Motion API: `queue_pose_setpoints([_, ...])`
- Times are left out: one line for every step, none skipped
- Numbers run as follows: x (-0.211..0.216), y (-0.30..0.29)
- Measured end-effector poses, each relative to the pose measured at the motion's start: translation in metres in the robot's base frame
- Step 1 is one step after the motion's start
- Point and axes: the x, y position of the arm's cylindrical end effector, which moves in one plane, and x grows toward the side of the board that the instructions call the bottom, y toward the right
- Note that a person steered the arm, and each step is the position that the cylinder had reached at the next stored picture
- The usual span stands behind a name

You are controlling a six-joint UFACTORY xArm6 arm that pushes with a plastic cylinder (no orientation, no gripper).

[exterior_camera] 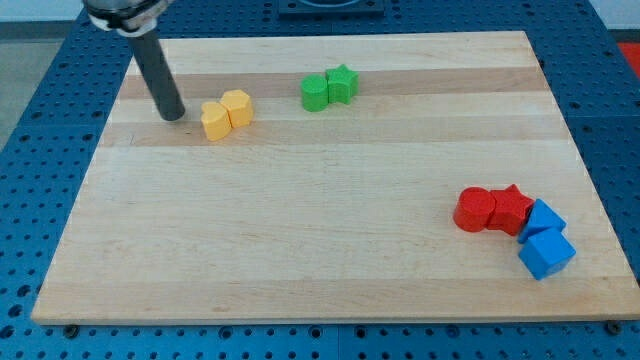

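My tip (pixel 172 115) rests on the wooden board (pixel 300 230) at the view's upper left. Nearest to it, a short gap to its right, is a yellow block (pixel 214 120), which touches a second yellow block (pixel 238 107). Farther right near the view's top, a green block (pixel 315 92) sits against a green star-shaped block (pixel 342 83). At the lower right, a red round block (pixel 474 210) and a red star-shaped block (pixel 511 209) lie together, touching two blue blocks (pixel 545 218) (pixel 547 253).
The board lies on a blue perforated table (pixel 40 120). The dark rod (pixel 155 65) rises toward the view's top left.
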Motion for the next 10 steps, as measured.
queue_pose_setpoints([0.016, 0.031])
queue_pose_setpoints([0.028, 0.061])
queue_pose_setpoints([0.045, 0.091])
queue_pose_setpoints([0.064, 0.124])
queue_pose_setpoints([0.078, 0.156])
queue_pose_setpoints([0.095, 0.185])
queue_pose_setpoints([0.103, 0.206])
queue_pose_setpoints([0.104, 0.228])
queue_pose_setpoints([0.122, 0.245])
queue_pose_setpoints([0.145, 0.252])
